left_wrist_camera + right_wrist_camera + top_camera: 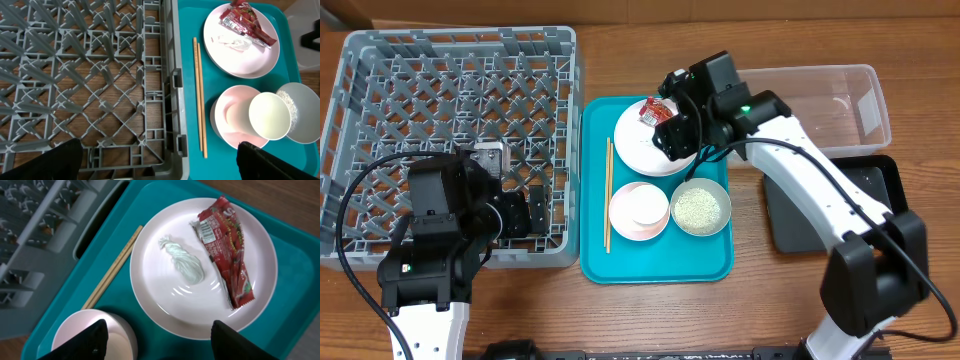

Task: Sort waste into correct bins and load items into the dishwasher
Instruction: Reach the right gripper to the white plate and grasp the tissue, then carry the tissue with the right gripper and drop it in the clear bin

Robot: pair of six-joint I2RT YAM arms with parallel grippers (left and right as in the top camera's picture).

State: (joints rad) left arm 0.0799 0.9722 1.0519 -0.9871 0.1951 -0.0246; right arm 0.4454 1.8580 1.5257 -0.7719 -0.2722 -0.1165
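A white plate (165,295) on the teal tray carries the red wrapper (225,245) and a white crumpled scrap (185,262). My right gripper (160,340) hovers over the plate's near rim, open, holding nothing. Chopsticks (608,195) lie along the tray's left side. A white cup (270,116) sits in the pinkish bowl (227,117), beside the grey bowl (700,207) of rice. My left gripper (157,160) stands open above the grey dish rack's (450,110) front right corner.
The teal tray (655,262) lies between the rack and the bins. A clear tub (820,100) stands at the back right, with the flat black tray (855,205) in front of it, partly under my right arm.
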